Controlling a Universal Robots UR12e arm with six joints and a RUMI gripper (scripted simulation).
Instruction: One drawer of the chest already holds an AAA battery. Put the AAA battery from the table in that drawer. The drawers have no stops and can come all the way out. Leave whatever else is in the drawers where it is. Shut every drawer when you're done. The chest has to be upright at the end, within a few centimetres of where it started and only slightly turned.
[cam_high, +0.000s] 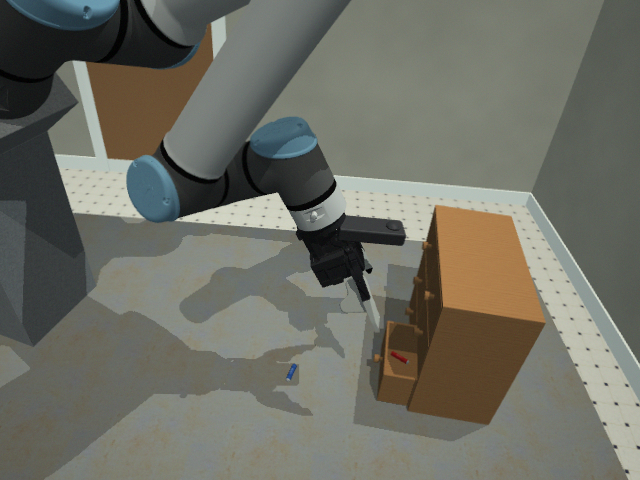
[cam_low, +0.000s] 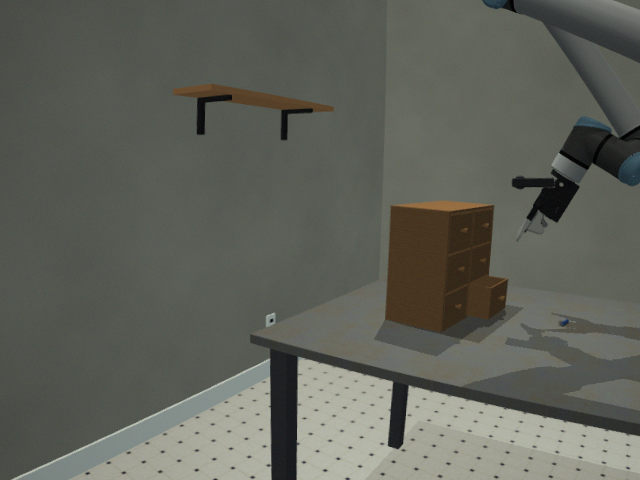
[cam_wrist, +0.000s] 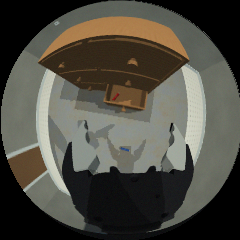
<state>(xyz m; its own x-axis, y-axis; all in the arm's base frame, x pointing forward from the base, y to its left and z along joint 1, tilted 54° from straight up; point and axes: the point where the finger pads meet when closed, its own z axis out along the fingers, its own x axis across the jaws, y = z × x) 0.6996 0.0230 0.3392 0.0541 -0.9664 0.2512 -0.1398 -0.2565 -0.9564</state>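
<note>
The wooden chest (cam_high: 480, 356) (cam_low: 416, 268) (cam_wrist: 120, 31) stands upright. One bottom-row drawer (cam_high: 397, 390) (cam_low: 478, 300) (cam_wrist: 132, 95) is pulled out; the other drawers look shut. A red AAA battery (cam_high: 399, 357) (cam_wrist: 116, 96) lies in the open drawer. A blue AAA battery (cam_high: 291, 372) (cam_low: 564, 322) (cam_wrist: 124, 149) lies on the table in front of the chest, a short way out from the open drawer. My gripper (cam_high: 361, 319) (cam_low: 524, 236) (cam_wrist: 130, 122) is open and empty, tilted toward the chest, well above the table and in front of the drawers.
The table (cam_high: 206, 439) (cam_low: 336, 341) carries the chest near one end. Knobs stick out from the drawer fronts beside my gripper. A wall shelf (cam_low: 258, 98) hangs behind the chest, well above it. The arm's dark pedestal (cam_high: 41, 232) stands across from the chest.
</note>
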